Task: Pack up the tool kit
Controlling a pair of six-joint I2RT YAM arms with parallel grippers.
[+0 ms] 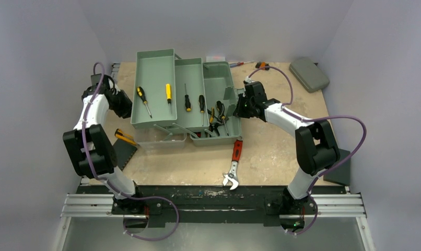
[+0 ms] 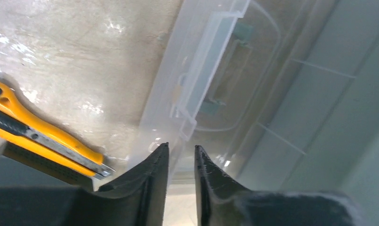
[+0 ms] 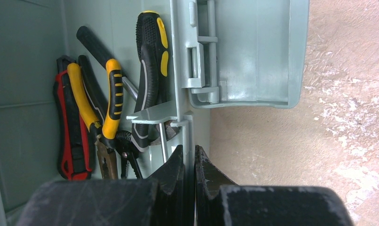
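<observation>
The grey-green toolbox [image 1: 219, 78] stands open at the back centre, its fold-out trays [image 1: 156, 68] spread to the left. Several screwdrivers [image 1: 168, 93] lie in the trays and pliers [image 1: 216, 115] in the base. The translucent lid [image 1: 161, 138] lies in front. My right gripper [image 1: 238, 107] is shut on the box's right wall [image 3: 190, 127], one finger inside and one outside, next to the pliers [image 3: 110, 94]. My left gripper [image 1: 125, 109] hovers beside the left tray, narrowly open and empty [image 2: 181, 148], over the lid edge [image 2: 201, 70].
A yellow utility knife [image 1: 126, 137] lies on a black mat at the left and shows in the left wrist view [image 2: 42, 136]. A red-handled adjustable wrench [image 1: 234, 162] lies on the table in front of the box. A small flat grey case [image 1: 308, 73] sits back right.
</observation>
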